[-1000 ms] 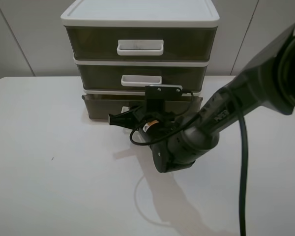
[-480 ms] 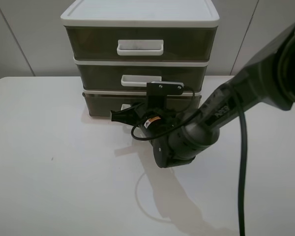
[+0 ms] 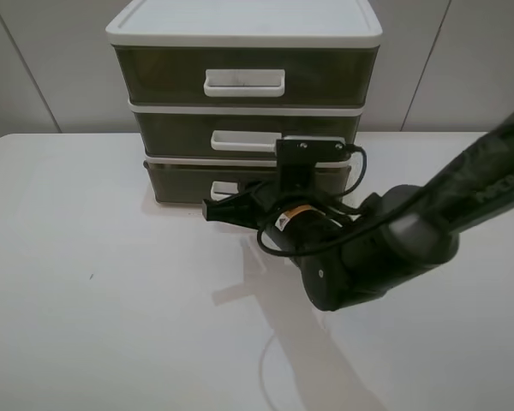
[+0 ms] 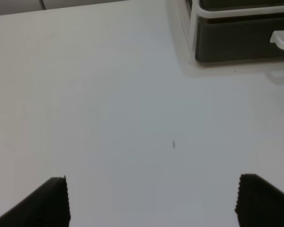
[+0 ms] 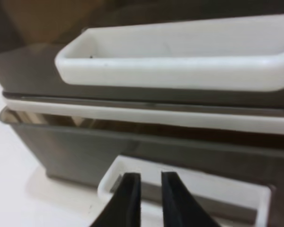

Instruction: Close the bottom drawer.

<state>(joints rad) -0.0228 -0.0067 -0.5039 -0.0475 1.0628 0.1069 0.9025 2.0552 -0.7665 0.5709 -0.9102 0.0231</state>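
The bottom drawer (image 3: 180, 181) is the smoky brown lowest tier of the white-framed unit (image 3: 244, 24), and its front stands almost flush with the frame. Its white loop handle (image 3: 224, 187) is partly hidden by my right gripper (image 3: 211, 208). In the right wrist view the drawer front (image 5: 66, 151) sticks out a sliver, and the shut gripper (image 5: 150, 198) has its tips right at the handle (image 5: 199, 187). My left gripper (image 4: 151, 203) is open and empty over bare table, away from the drawer (image 4: 236, 45). It does not show in the high view.
The middle drawer (image 3: 171, 133) and the top drawer (image 3: 154, 77) are shut, each with a white handle. My right arm (image 3: 368, 248) lies across the table in front of the unit. A black cable (image 3: 265, 377) hangs near the table (image 3: 86, 282).
The bottom drawer stuck out a second ago and now sits pushed in, nearly flush. My right arm has since shifted to the right and risen, fingertips still at the handle.
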